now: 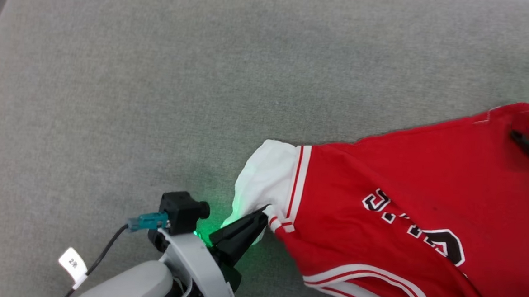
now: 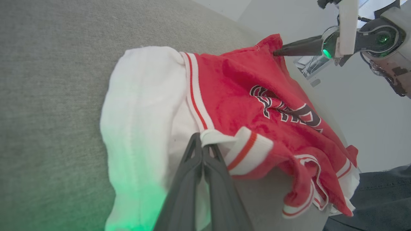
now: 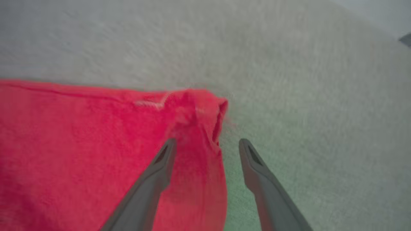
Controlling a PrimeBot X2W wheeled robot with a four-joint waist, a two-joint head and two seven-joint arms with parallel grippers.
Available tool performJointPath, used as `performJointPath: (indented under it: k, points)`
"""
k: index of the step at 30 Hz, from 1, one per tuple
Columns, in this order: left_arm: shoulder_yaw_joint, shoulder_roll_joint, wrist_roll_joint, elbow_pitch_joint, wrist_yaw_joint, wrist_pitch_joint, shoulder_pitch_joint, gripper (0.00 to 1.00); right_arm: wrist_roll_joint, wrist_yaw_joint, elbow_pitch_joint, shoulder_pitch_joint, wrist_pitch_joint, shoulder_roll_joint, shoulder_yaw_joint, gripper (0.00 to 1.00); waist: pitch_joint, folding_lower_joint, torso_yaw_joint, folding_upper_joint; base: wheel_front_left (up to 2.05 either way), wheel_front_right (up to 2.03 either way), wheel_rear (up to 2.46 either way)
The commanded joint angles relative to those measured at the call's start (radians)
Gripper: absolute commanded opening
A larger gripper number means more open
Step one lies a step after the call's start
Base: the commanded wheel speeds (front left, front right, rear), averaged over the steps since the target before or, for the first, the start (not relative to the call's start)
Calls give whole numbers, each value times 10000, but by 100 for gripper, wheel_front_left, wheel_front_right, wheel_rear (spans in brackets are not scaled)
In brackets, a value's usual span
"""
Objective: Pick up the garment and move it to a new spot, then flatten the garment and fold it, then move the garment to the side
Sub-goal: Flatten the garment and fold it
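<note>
flatten step I guess: left fingers [image 2: 189,173] pinching jersey [image 1: 403,174] sleeve cuff [image 2: 244,150], right fingers [image 3: 160,170] wide beside hem corner [image 3: 205,106]. next probably grab hem, tug flat

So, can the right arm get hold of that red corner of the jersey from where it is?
Probably yes. Its jaws stand open right at the corner of the jersey, one finger over the red cloth, the other over the bare grey surface, and the jersey's edge lies between.

Grey woven surface [image 1: 158,93], pale plain background past its edge [image 2: 369,122], dark blue denim cloth at the corner [image 2: 382,199]
</note>
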Motion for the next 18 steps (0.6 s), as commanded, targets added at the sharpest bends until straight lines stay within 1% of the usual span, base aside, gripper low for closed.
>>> performJointPath:
  k: [1, 4, 7, 8, 9, 10, 11, 14, 16, 18]
  points:
    - [12, -117, 74, 89, -83, -7, -167, 0, 121, -15, 443, -252, 339, -256, 629, 100, 247, 0, 233, 0, 0, 0, 0]
    - [11, -250, 122, 222, -142, -13, -280, 0, 562, -15, 952, -635, 754, -532, 1475, 100, 374, 0, 303, 0, 0, 0, 0]
    - [13, -350, 125, 386, -169, -19, -342, 0, 932, -15, 1157, -757, 837, -680, 2176, 100, 431, 0, 314, 0, 0, 0, 0]
    - [20, -366, 104, 441, -172, -21, -377, 0, 1041, -15, 1209, -842, 781, -715, 2347, 77, 438, 0, 305, 0, 0, 0, 0]
    - [27, -373, 59, 500, -191, -22, -425, 0, 1148, -15, 1256, -895, 753, -731, 2504, 44, 438, 0, 291, 0, 0, 0, 0]
    - [36, -372, 3, 548, -210, -23, -486, 0, 1283, -15, 1262, -942, 717, -755, 2687, 26, 431, 0, 276, 0, 0, 0, 0]
    - [57, -369, -71, 595, -223, -24, -541, 0, 1416, -14, 1283, -1020, 650, -773, 2800, 1, 420, 0, 255, 0, 0, 0, 0]
    - [60, -295, -285, 715, -250, -4, -850, 0, 1633, -14, 1313, -1418, 178, -813, 2974, 0, 361, 0, 168, 0, 0, 0, 0]
    - [3, -278, -570, 517, -243, 24, -1129, 0, 1755, -15, 1383, -1718, -289, -805, 2992, 0, 320, 0, 92, 0, 0, 0, 0]
    - [-21, -94, -833, 346, -243, 67, -1504, 0, 1850, -15, 1511, -2041, -842, -732, 2921, 0, 288, 0, 30, 0, 0, 0, 0]
